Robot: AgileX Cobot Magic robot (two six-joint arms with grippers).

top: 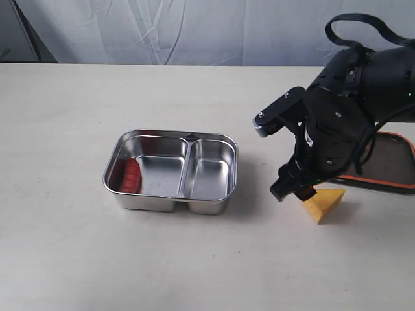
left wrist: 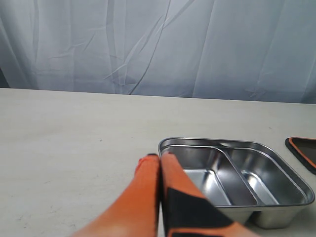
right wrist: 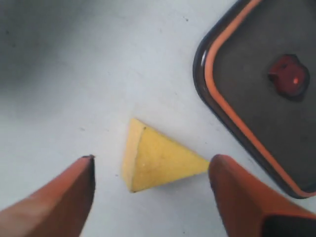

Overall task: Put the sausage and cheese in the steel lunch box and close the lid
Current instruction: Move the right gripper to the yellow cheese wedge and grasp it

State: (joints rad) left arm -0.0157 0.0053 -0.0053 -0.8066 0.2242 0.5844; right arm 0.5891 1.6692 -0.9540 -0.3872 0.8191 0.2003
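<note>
From where I stood, the job looked about half done. Left of centre in the exterior view, the steel lunch box (top: pixel 162 202) sat on the bench (top: pixel 65 259). The sausage (top: pixel 131 176) already lay in its larger, left-hand compartment, close against the left wall. The smaller compartment beside it was bare. The step in hand was picking up the cheese (top: pixel 326 206), which rested on the bench at the lower right, well apart from the box. The lid (top: pixel 389 159) lay flat just behind it at the right edge, partly hidden by the arm.

As I judged it, the next move called for lowering the fingers around the wedge and closing on its sloping sides. The grip would need to be square enough that the wedge did not squirt out. After that came a carry leftward to the box.

In the left wrist view, the left gripper (left wrist: pixel 159 158) sat at the bottom centre with its orange fingers pressed together. It held nothing, and the box lay just to its right. In the right wrist view, the right gripper (right wrist: pixel 153 163) was spread wide. One finger stood at the lower left and one at the lower right. The cheese lay between them, and neither finger touched it. The lid's orange-trimmed corner filled the upper right.
</note>
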